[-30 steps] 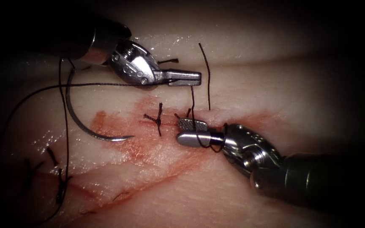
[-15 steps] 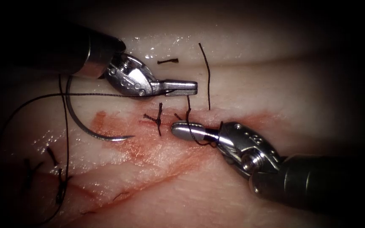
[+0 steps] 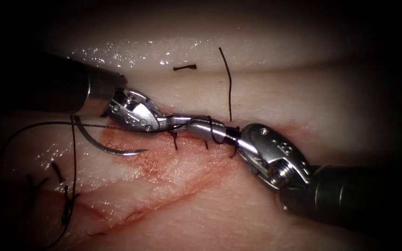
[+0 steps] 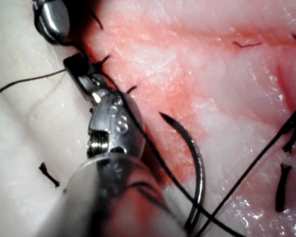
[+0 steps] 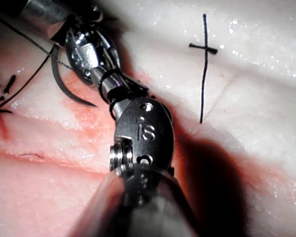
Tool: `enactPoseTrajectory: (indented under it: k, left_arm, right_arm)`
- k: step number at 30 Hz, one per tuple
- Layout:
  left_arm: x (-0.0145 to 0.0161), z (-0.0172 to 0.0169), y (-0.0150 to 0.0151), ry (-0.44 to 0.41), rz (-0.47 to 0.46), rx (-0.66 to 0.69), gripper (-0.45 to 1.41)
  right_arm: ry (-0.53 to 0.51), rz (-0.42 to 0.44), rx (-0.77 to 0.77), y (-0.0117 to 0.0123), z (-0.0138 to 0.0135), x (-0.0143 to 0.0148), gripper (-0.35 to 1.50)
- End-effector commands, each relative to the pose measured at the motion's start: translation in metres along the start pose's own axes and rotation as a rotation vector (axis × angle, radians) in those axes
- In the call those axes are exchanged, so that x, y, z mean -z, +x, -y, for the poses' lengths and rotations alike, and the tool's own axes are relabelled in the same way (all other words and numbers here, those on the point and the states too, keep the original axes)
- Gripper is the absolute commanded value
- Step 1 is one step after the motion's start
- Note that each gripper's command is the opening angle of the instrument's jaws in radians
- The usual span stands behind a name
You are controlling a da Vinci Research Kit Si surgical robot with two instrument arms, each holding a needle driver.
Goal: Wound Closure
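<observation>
Needle (image 3: pixel 99 144) lies free on tissue (image 3: pixel 173 195).

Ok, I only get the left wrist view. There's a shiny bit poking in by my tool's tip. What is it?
Observer: That's the right tool. The endoscope view shows thread looped round its shut jaws. I can't tell whether it grips anything.
Operator: And where does the thread in my tool go?
Observer: The left tool is shut on it. From there the long strand swings away in a wide arc over the tissue, off to the endoscope view's left.
Operator: The needle runs off my picture. Where does its back end go?
Observer: The needle lies on the tissue, not in it, and neither tool holds it. Its back end passes behind the left tool.
</observation>
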Motion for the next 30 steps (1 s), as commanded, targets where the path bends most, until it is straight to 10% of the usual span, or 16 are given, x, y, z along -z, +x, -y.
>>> enactPoseTrajectory:
  k: [1,5,7,9,30]
  left_arm:
    - [-0.0006,-0.0001,-0.0001,0.016,-0.01,0.004,-0.45]
    - [-0.0007,-0.0003,0.0013,0.052,-0.005,0.017,-0.45]
    - [-0.0009,0.0,0.0013,0.069,0.003,0.021,-0.45]
    - [-0.0008,0.0002,0.0011,0.081,0.011,0.023,-0.45]
    - [-0.0002,-0.0001,0.0003,0.298,0.186,0.04,-0.45]
  right_arm:
    - [0.001,-0.001,0.007,-0.0002,-0.0003,-0.001,-0.35]
    - [-0.006,-0.001,0.016,0.0,-0.0004,-0.0014,-0.3]
    - [-0.014,-0.004,-0.047,-0.0003,0.0,-0.002,0.94]
    - [-0.021,-0.007,-0.123,-0.0004,0.0001,-0.0024,1.16]
    - [-0.173,-0.039,-0.255,-0.001,-0.0036,0.0013,0.79]
